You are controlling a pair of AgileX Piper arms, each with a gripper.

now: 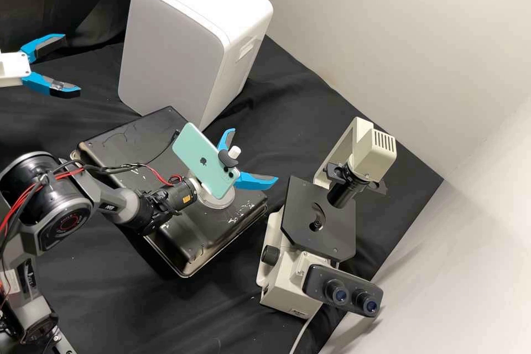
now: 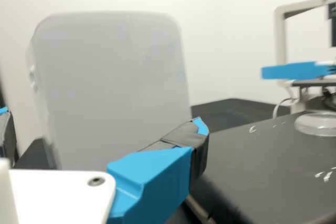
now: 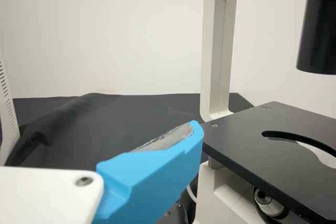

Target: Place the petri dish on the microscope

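Right tool [image 1: 253, 156] empty, fingers spread wide, hanging over the far edge of the dark tray [image 1: 138, 138]; petri dish [image 1: 217, 203] lies flat on that tray beneath the tool's wrist, nearer the arm than the fingertips, ungripped; microscope stage [image 1: 332, 232] just beyond the tray; left tool [image 1: 71, 63] likewise wide and empty, well apart at the back of the table beside the white box [image 1: 188, 38]. Risks, as judged: fingers sit past the dish, so closing here would catch nothing; low smooth rim offers little to pinch, so a shallow or slanted grip could let it slip or tip; a low carry could knock the stage edge or the black lens tube [image 1: 340, 193] above it. Dish: clear, shallow, round, pale against the tray; partly hidden by the teal wrist camera [image 1: 204, 160]; contents cannot be told.
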